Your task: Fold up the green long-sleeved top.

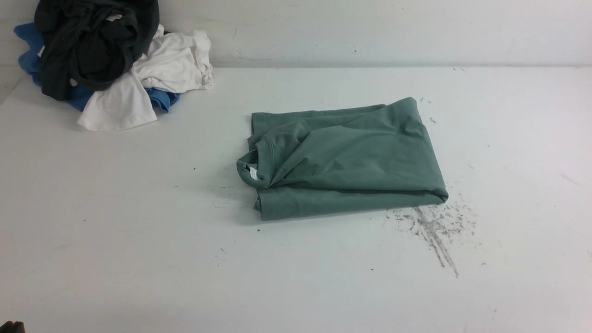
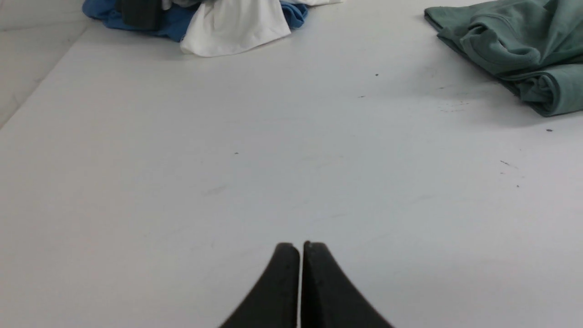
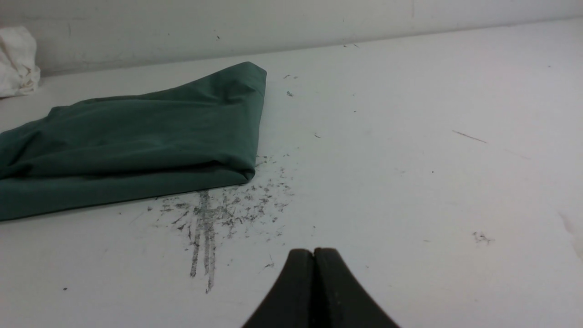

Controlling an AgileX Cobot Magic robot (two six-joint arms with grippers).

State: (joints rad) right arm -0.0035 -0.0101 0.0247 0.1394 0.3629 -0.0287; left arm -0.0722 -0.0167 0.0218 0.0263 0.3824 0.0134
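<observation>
Green long-sleeved top (image 1: 344,159) folded mid-table (image 1: 138,240), well apart from both grippers: left gripper (image 2: 300,248), right gripper (image 3: 314,251), jaws pressed together, holding nothing.

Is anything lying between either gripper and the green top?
Nothing visible. Bare table separates the shut left gripper and shut right gripper from the folded green long-sleeved top. The pile of other clothes sits at the far left corner, apart.

My front camera looks forward and down over the whole table (image 1: 138,259). Each wrist camera sits low, skimming the tabletop past its closed fingertips. All three share the green long-sleeved top (image 1: 351,157), seen from opposite ends.
</observation>
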